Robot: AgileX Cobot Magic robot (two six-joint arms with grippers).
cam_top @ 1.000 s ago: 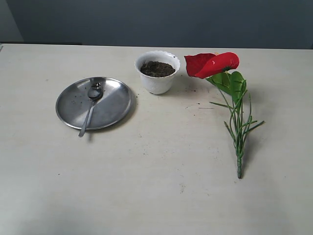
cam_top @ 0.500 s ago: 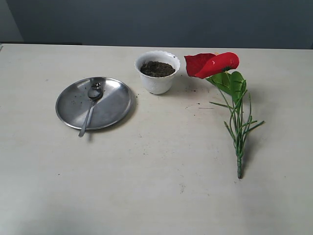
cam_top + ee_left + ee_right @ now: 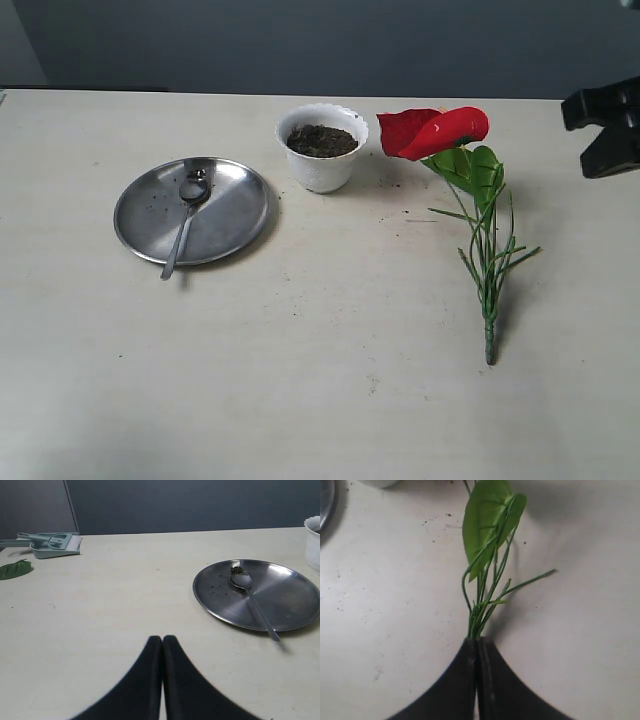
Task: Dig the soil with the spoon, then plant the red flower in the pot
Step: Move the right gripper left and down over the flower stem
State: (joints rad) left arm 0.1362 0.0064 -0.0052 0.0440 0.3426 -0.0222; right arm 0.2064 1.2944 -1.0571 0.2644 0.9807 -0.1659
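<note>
The pale cream tabletop (image 3: pixel 330 380) carries everything. Left of centre in the exterior view lies the round flat steel plate (image 3: pixel 225 215), speckled with dark crumbs. At right the red flower (image 3: pixel 434 131), an artificial plant with a glossy heart-shaped bloom, green leaves and a thin stem, lies flat. Its bloom is just beside the small white scalloped ceramic pot (image 3: pixel 321 168) at upper centre, and its stem end points down-frame. Dark crumbly soil (image 3: pixel 321 140) fills the pot. The slim silver metal spoon (image 3: pixel 183 222) rests in the plate with crumbs in its bowl and its handle tip over the lower rim. The left wrist view adds a pale teal dustpan and brush (image 3: pixel 50 544) and a loose green leaf (image 3: pixel 14 569), well apart from the plate. The left fingers (image 3: pixel 156 650) are pressed together, holding nothing. The right fingers (image 3: pixel 471 652) are likewise closed and empty, with the stem's blades just past their tips. The black right arm (image 3: pixel 608 130) now shows at the upper right edge, where a second ago there was none; all else is unmoved. There is one plate, one flower, one pot, one spoon, one dustpan and one leaf.
</note>
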